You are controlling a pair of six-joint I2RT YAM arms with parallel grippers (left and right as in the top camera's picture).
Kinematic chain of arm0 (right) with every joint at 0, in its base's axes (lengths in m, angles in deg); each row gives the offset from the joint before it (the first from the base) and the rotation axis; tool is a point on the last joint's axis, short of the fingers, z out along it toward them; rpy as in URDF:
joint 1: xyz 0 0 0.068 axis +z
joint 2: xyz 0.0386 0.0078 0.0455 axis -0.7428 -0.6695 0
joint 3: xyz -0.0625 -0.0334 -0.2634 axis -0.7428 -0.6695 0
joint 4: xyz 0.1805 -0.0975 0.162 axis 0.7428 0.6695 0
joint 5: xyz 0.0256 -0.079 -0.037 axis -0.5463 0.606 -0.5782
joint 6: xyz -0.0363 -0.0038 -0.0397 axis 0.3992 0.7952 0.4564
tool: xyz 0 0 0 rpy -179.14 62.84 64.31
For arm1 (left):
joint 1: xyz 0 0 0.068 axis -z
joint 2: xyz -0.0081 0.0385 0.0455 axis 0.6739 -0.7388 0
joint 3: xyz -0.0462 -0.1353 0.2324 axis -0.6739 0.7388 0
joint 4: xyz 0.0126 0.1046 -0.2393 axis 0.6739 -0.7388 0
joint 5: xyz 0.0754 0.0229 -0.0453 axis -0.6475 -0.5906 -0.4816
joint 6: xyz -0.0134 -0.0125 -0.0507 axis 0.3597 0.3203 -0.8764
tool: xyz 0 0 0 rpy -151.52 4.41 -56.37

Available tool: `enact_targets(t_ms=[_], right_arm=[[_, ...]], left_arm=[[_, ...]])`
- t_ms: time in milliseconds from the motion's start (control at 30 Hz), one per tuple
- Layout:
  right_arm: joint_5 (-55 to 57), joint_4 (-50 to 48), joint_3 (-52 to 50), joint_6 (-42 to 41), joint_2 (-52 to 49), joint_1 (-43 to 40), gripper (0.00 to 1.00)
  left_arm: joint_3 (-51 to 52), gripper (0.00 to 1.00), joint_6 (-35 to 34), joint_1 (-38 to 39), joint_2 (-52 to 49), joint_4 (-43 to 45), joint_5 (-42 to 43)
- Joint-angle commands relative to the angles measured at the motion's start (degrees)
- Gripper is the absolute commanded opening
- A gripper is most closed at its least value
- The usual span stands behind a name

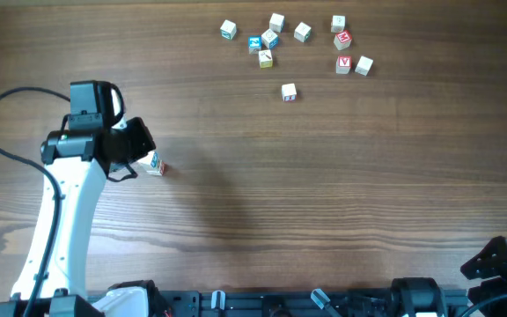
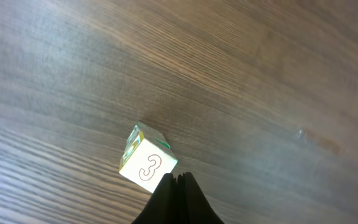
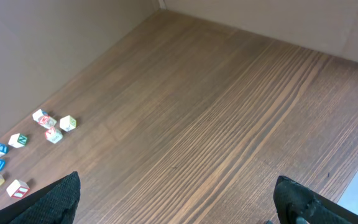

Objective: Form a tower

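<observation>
the left end effector [image 1: 135, 145] is shut tight and nothing is held in it. the tower [image 1: 155, 164] is found just beside it on the tabletop [image 1: 324, 194], at about 4 o'clock in the overhead view. in the left wrist view its top cube [image 2: 146, 163], marked 3, is seen at about 10 o'clock from the shut tips. it is outside them, and it cannot be told if it is touched. how many cubes are under it cannot be told either. the tower is judged to stand upright. the loose cubes [image 1: 271, 40] are well apart, at about 2 o'clock. the right end effector [image 3: 176, 186] is wide open, empty, and much farther from the tower.
</observation>
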Motion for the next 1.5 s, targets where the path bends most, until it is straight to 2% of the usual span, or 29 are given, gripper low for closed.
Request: enact_targets(t_ms=[0, 100, 267, 300, 433, 833, 1067, 1200, 1467], right_arm=[[0.94, -0.13, 0.17, -0.33, 0.33, -0.17, 1.00], [0.94, -0.13, 0.17, -0.33, 0.33, -0.17, 1.00], [0.94, -0.13, 0.17, -0.31, 0.33, -0.17, 1.00], [0.94, -0.13, 0.17, -0.33, 0.33, -0.17, 1.00], [0.94, -0.13, 0.17, -0.33, 0.35, -0.17, 1.00], [0.94, -0.13, 0.17, -0.31, 0.33, -0.17, 1.00], [0.94, -0.13, 0.15, -0.31, 0.33, -0.17, 1.00], [0.94, -0.13, 0.17, -0.33, 0.33, -0.17, 1.00], [0.94, -0.13, 0.17, -0.33, 0.35, -0.17, 1.00]], left_arm=[[-0.48, 0.04, -13.07, 0.13, 0.00, -0.98, -8.37], [-0.48, 0.04, -19.37, -1.18, 0.00, -4.76, -18.47], [-0.04, 0.04, -19.26, -7.80, -0.22, -6.14, -17.00], [2.01, 0.04, -17.27, -8.90, -0.22, -5.18, -12.13], [6.05, 0.04, -2.27, -8.81, -0.22, 0.31, 0.39], [6.19, 0.06, 11.08, -9.22, -0.22, 0.66, 0.63], [6.19, 0.07, 11.04, -9.22, -0.22, 0.98, 0.24], [6.54, 0.04, 10.97, -9.22, -0.22, 1.55, 0.22], [7.56, 0.04, 10.82, -9.22, -2.67, 6.43, -2.25]])
